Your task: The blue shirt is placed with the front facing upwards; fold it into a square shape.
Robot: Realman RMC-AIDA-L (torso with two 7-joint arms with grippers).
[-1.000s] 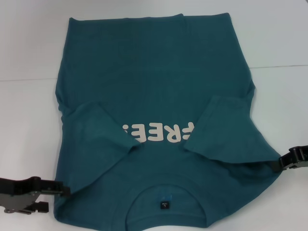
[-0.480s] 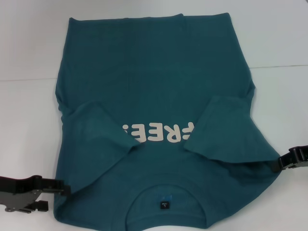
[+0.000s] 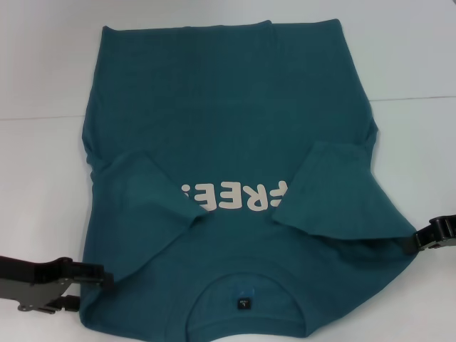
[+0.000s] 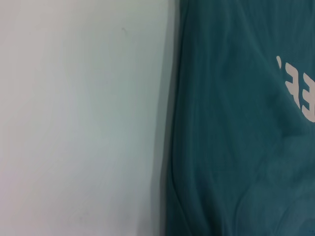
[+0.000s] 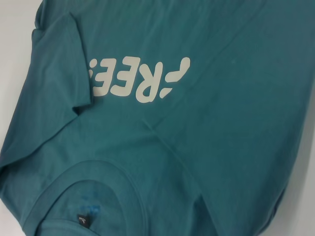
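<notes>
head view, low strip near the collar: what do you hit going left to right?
left gripper at the shirt's edge → blue shirt, folded-in sleeve → black collar tag → other folded-in sleeve → right gripper at the opposite edge → bare white table.

Both tools [image 3: 100, 275] [image 3: 410, 242] touch the blue shirt's [image 3: 228, 107] shoulder edges.

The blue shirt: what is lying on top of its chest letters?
Both sleeves of the blue shirt are folded inward over its front. Their tips cover the ends of the cream letters; what is printed beneath them cannot be seen.
</notes>
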